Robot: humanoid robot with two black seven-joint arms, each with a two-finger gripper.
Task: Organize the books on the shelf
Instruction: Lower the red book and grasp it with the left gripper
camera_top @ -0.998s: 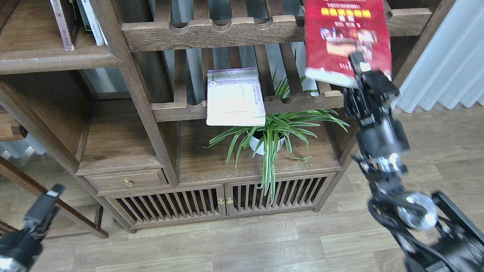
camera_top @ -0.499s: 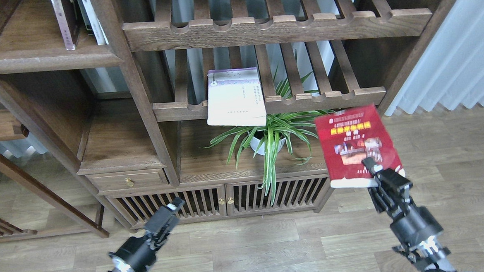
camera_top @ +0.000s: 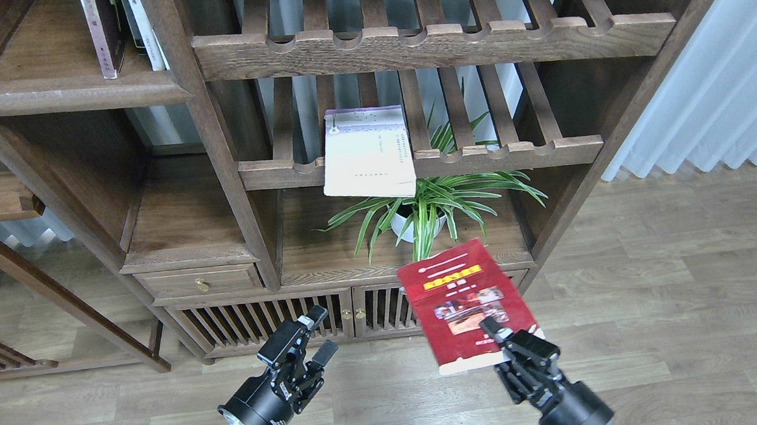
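Note:
My right gripper (camera_top: 505,342) is shut on the near edge of the bright red book (camera_top: 464,302) with photos and a yellow title, holding it low in front of the cabinet doors, tilted left. My left gripper (camera_top: 314,339) is open and empty, just left of the red book. The pale lavender-white book (camera_top: 369,151) lies flat on the lower slatted rack, overhanging its front rail. The solid dark-brown shelf (camera_top: 74,95) is at the upper left, with a maroon-spined book (camera_top: 100,33) and other books standing on it.
A potted spider plant (camera_top: 421,213) stands on the cabinet top under the lavender book. An upper slatted rack (camera_top: 434,41) spans the top. Slatted cabinet doors (camera_top: 293,317) and a small drawer (camera_top: 194,283) are below. White curtains (camera_top: 721,78) hang at right.
My right gripper has brought the red book down from the upper right rack to low centre. My left gripper has moved in from the far left and now stands open beside it.

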